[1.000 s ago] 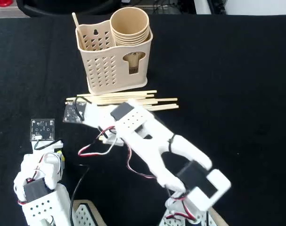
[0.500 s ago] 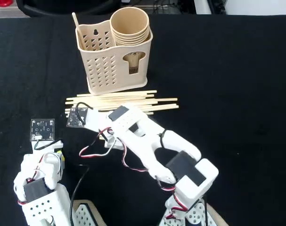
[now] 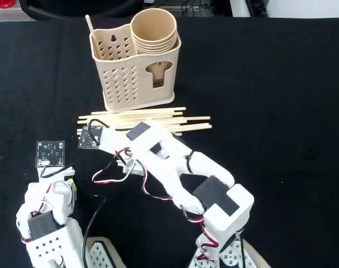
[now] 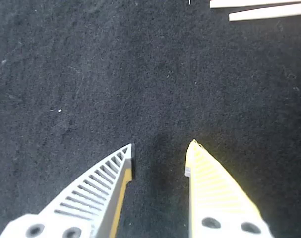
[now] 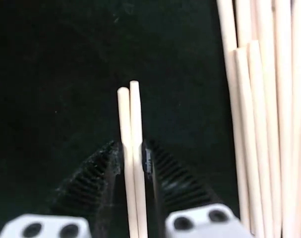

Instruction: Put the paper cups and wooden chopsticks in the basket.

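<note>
Jaws of the right gripper (image 5: 132, 146) are pinching two wooden chopsticks (image 5: 130, 114) side by side, just beside the loose pile of chopsticks (image 3: 158, 118) that lies on the black counter (image 3: 281, 111) close in front of the basket (image 3: 124, 84). Jaws of the left gripper (image 4: 160, 148) are spread apart above bare counter, with two chopstick ends (image 4: 259, 10) farther off. Inside the basket, the stacked paper cups (image 3: 153, 28) stand in one compartment and a single chopstick (image 3: 90, 25) leans nearly upright in the other, at the far corner.
</note>
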